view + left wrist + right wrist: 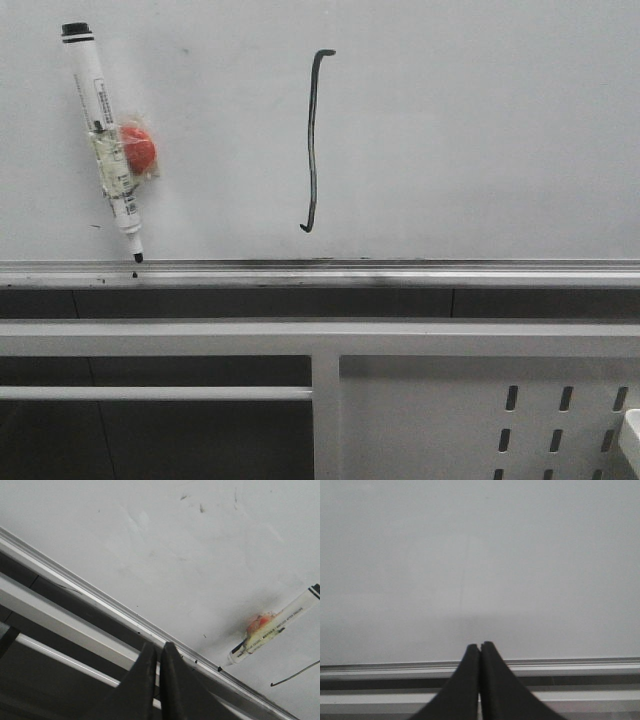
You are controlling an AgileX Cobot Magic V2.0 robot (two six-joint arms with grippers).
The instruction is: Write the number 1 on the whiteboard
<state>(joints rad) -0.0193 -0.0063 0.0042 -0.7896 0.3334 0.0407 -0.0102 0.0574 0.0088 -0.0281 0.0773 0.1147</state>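
Here both arms' fingers point(159, 652) point(480, 646) are pressed together, bases cut off, facing the whiteboard point(480, 555).

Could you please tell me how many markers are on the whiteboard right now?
1. The marker rests tilted against the whiteboard, left of the number 1, its tip on the ledge.

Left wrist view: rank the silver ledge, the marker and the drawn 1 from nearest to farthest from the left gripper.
1. The silver ledge, running slantwise just past the left gripper and its shut fingers.
2. The marker, beyond the ledge, its tip down at the ledge, lying against the whiteboard.
3. The number 1, farthest, only partly in view at the picture's edge.
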